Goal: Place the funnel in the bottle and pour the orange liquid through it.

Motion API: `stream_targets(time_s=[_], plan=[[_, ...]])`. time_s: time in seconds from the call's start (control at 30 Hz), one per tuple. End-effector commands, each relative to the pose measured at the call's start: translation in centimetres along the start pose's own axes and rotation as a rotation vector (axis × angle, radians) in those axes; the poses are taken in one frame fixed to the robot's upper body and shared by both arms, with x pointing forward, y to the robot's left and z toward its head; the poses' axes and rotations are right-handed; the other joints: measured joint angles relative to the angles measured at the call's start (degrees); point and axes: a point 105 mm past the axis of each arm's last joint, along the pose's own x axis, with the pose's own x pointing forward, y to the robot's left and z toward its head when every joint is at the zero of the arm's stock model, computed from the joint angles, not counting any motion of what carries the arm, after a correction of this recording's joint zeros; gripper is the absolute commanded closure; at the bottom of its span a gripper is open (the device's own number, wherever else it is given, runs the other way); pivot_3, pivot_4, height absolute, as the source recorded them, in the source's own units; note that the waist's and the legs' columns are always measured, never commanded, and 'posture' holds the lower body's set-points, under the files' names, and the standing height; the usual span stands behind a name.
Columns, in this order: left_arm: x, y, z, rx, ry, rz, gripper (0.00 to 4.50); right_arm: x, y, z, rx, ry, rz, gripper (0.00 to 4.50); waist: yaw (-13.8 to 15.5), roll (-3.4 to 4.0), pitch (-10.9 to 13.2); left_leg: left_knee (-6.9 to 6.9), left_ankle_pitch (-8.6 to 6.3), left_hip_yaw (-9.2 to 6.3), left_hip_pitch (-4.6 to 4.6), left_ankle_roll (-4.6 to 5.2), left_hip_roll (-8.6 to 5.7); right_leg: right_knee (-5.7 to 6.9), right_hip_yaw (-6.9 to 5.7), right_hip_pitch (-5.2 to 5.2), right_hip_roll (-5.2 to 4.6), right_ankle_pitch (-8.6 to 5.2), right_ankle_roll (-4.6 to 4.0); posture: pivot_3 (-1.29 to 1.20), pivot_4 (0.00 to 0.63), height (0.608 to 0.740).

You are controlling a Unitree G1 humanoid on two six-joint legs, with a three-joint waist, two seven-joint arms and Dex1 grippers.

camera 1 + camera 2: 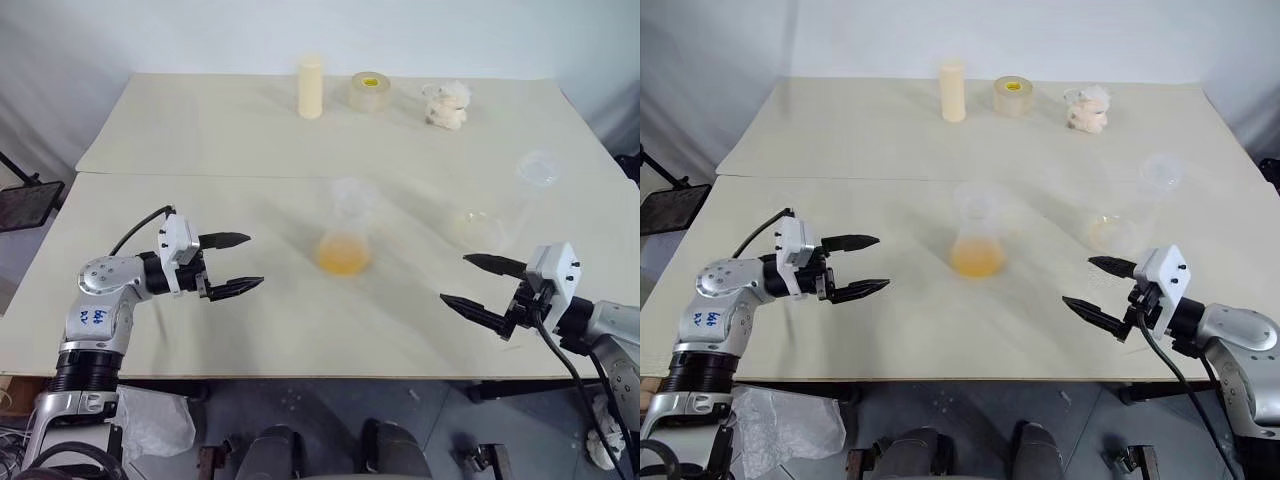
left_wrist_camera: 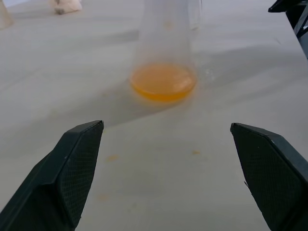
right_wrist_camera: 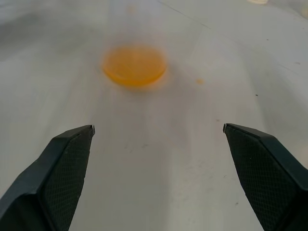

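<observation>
Both hands, left (image 1: 232,263) and right (image 1: 474,284), hang released and empty. Bottle (image 1: 346,232) at twelve o'clock is nearly invisible; a misjudged reach could topple it, spilling the liquid (image 1: 344,254).

Two cream tables (image 1: 250,140) abutting, pale wall (image 1: 200,30) behind.

Counted on table (image 1: 250,330): one bottle (image 1: 346,235) with orange liquid (image 1: 344,256), one flask (image 1: 480,228), one funnel (image 1: 536,168), one cream cylinder (image 1: 311,88), one tape roll (image 1: 370,92), one small plush toy
</observation>
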Motion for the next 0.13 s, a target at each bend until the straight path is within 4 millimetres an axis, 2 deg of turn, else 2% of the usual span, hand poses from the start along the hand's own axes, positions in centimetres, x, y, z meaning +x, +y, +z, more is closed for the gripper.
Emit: stream_targets(time_s=[0.03, 0.13], plan=[[-0.72, 0.56, 0.81, 0.023, 0.0, 0.035, 0.0, -0.02, -0.44, 0.73, -0.033, -0.036, -0.03, 0.02, -0.03, 0.0, 0.0, 0.0, 0.0, 0.0, 0.0, 0.0, 0.0, 0.0, 0.0, 0.0, 0.0, 0.0, 0.0, 0.0, 0.15, 0.74], [-0.71, 0.31, 0.88, 0.014, 0.009, 0.021, 0.0, 0.24, -0.43, 0.74, -0.033, -0.048, -0.041, 0.02, -0.1, 0.0, 0.0, -0.01, 0.0, 0.0, 0.0, 0.0, -0.01, 0.0, 0.0, -0.01, 0.0, 0.0, 0.0, 0.0, 0.15, 0.74]])
